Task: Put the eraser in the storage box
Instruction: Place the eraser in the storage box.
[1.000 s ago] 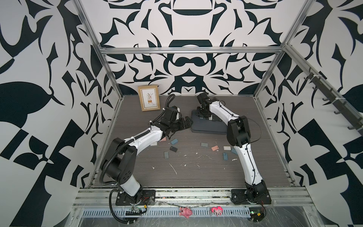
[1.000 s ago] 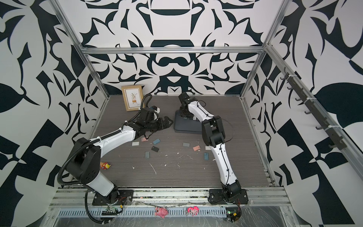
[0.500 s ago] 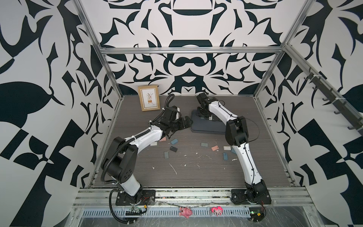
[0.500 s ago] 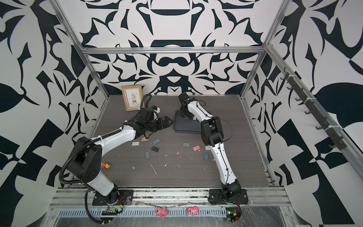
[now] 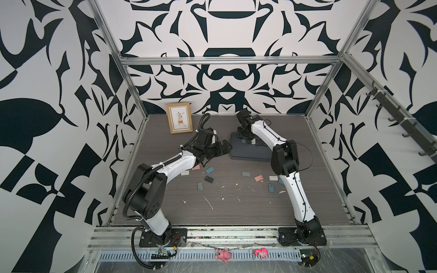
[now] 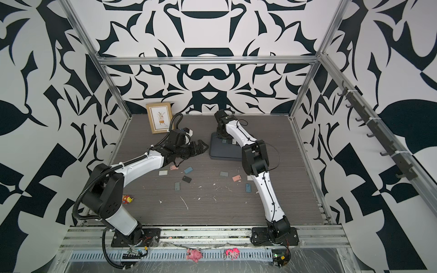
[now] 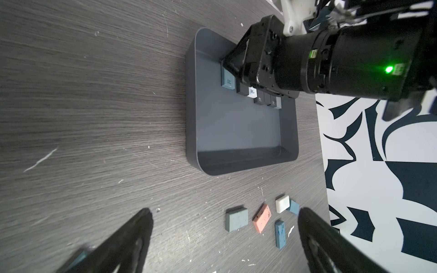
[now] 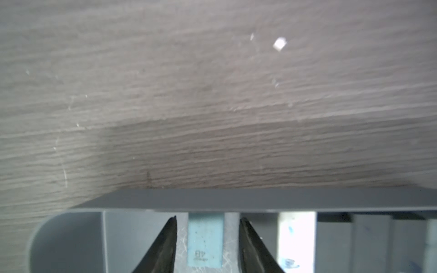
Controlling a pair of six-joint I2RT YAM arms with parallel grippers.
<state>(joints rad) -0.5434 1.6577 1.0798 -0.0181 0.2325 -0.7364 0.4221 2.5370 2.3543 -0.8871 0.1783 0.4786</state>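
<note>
Dark wood-grain tabletop, scuffed. Slate-grey storage box flat on it toward the back, right of centre. Wooden picture frame upright at back left, by the wall, well apart from box. Scattered mid-table, nearer than box, all lying flat: pink eraser, blue eraser, pale grey eraser on the left; black eraser and slate eraser just in front of those; teal eraser, salmon eraser, white eraser, second blue eraser on the right. White crumbs and streaks toward the front. Small yellow-red toy near left front corner, seen in a top view only.
</note>
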